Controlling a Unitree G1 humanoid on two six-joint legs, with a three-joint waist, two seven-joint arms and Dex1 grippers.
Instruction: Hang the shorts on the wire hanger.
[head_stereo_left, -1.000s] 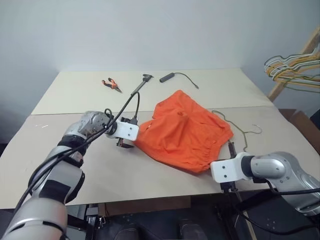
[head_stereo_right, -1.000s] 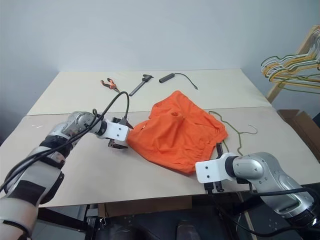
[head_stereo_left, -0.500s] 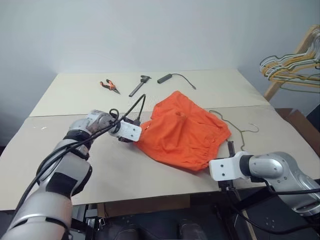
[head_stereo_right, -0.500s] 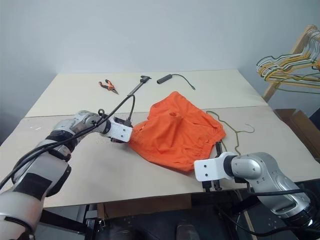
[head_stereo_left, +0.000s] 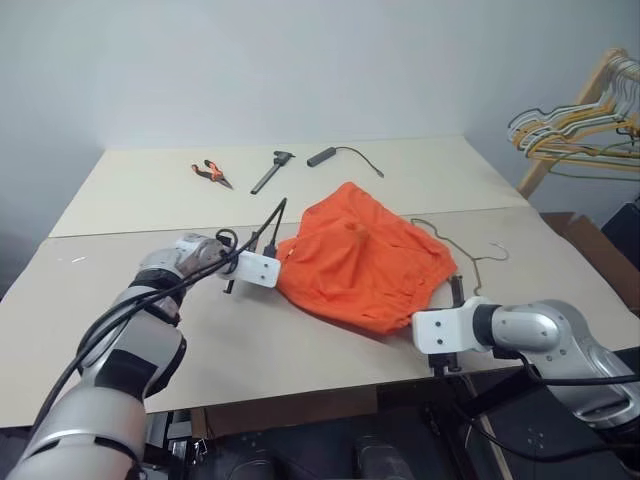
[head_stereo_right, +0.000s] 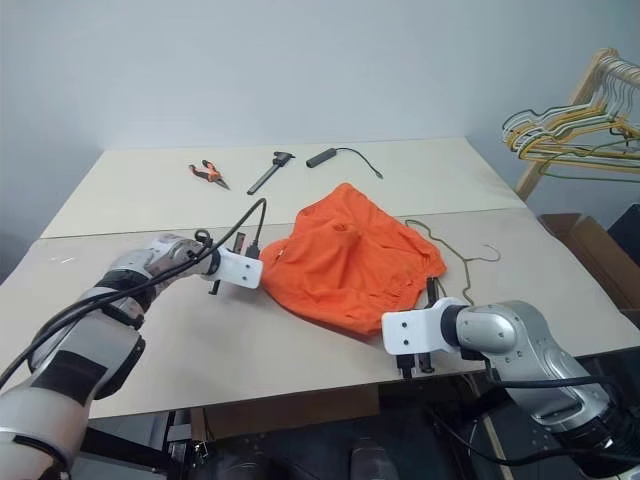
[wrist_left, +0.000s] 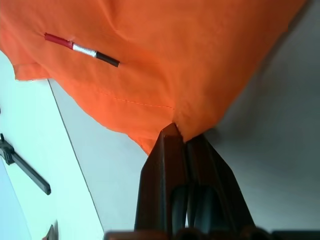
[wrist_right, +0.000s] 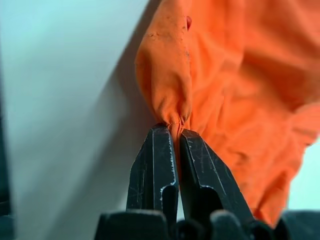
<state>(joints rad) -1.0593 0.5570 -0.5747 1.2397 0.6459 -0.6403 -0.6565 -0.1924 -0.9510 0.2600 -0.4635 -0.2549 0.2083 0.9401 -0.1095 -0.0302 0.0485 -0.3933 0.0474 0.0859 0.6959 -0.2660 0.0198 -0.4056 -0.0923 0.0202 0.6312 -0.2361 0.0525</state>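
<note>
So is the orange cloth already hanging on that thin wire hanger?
No, the shorts lie crumpled on the table, with the wire hanger flat beside them, partly under their edge.

1. Two black fingers of the left gripper (wrist_left: 181, 136) are pressed together, pinching a corner fold of the bright orange soft fabric shorts (wrist_left: 165, 55).
2. A short red, white and black striped tag (wrist_left: 81, 49) lies on the orange cloth.
3. A stitched hem line runs across the fabric near its edge.
4. The pale beige table surface (wrist_left: 90, 165) lies beneath.
5. A dark, slim tool (wrist_left: 22, 167) rests on the table, apart from the shorts.
</note>
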